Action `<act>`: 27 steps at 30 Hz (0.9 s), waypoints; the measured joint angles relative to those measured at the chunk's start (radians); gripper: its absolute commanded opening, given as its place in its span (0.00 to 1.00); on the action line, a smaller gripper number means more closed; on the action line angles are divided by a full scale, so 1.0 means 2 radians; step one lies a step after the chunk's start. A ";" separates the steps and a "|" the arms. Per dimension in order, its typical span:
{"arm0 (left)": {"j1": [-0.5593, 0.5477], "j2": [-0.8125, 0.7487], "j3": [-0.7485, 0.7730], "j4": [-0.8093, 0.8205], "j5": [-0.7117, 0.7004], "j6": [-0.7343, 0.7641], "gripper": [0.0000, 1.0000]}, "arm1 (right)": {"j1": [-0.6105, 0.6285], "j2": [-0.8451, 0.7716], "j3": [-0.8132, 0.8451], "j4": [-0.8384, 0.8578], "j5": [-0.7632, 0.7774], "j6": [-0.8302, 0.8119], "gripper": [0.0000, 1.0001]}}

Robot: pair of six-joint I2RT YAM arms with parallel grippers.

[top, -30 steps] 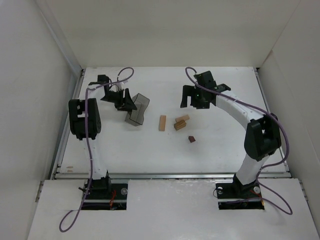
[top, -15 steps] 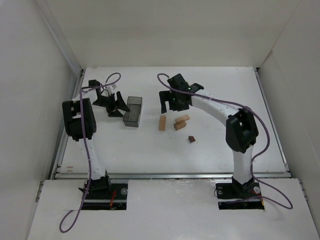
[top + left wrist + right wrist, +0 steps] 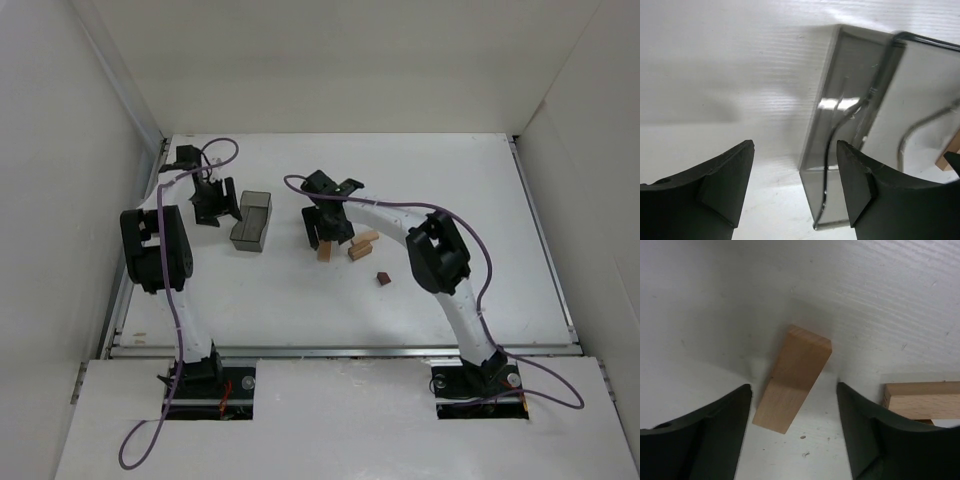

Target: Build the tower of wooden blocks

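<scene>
Several light-tan wooden blocks lie on the white table near its middle. One long tan block lies alone, and it shows between my right fingers in the right wrist view. A small pile of tan blocks lies just to its right, with its edge in the right wrist view. A small dark reddish-brown block lies nearer the front. My right gripper is open, low over the lone tan block, not touching it. My left gripper is open and empty beside the grey box.
A dark translucent grey rectangular box lies on the table left of the blocks; it fills the right of the left wrist view. White walls surround the table. A metal rail runs along the near edge.
My right gripper has swung left and come down over the lone tan block. My left gripper has let go of the grey box and drawn back left; the box now lies flat.
</scene>
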 measured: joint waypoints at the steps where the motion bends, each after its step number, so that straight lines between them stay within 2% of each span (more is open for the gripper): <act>1: -0.005 -0.009 0.001 0.000 -0.010 0.002 0.64 | 0.001 0.005 0.001 -0.005 0.003 0.001 0.63; 3: -0.015 -0.027 0.004 -0.001 -0.023 0.006 0.64 | 0.003 0.008 0.004 -0.012 0.008 0.002 0.52; 4: -0.019 -0.035 0.007 -0.002 -0.028 0.008 0.64 | 0.003 0.009 0.005 -0.014 0.009 0.003 0.37; 6: -0.029 -0.045 0.013 -0.002 -0.036 0.013 0.63 | 0.003 0.011 0.009 -0.018 0.009 0.004 0.22; 7: -0.033 -0.048 0.016 -0.002 -0.038 0.015 0.63 | 0.003 0.011 0.010 -0.019 0.009 0.005 0.04; 8: -0.037 -0.050 0.018 -0.002 -0.039 0.019 0.61 | 0.003 0.012 0.011 -0.019 0.007 0.002 0.00; 12: -0.051 -0.056 0.019 -0.005 -0.044 0.044 0.57 | 0.003 0.007 0.002 -0.005 -0.007 -0.021 0.00; 15: -0.057 -0.072 0.019 -0.005 -0.036 0.080 0.56 | 0.003 -0.033 -0.060 0.049 -0.024 -0.056 0.00; 20: -0.062 -0.150 0.019 -0.012 0.036 0.198 0.55 | 0.003 -0.210 -0.244 0.186 -0.066 -0.142 0.00; 23: -0.071 -0.210 0.019 -0.025 0.108 0.293 0.53 | 0.003 -0.347 -0.357 0.317 -0.095 -0.198 0.00; 27: -0.083 -0.250 0.031 -0.101 0.230 0.470 0.62 | 0.003 -0.449 -0.460 0.478 -0.152 -0.278 0.00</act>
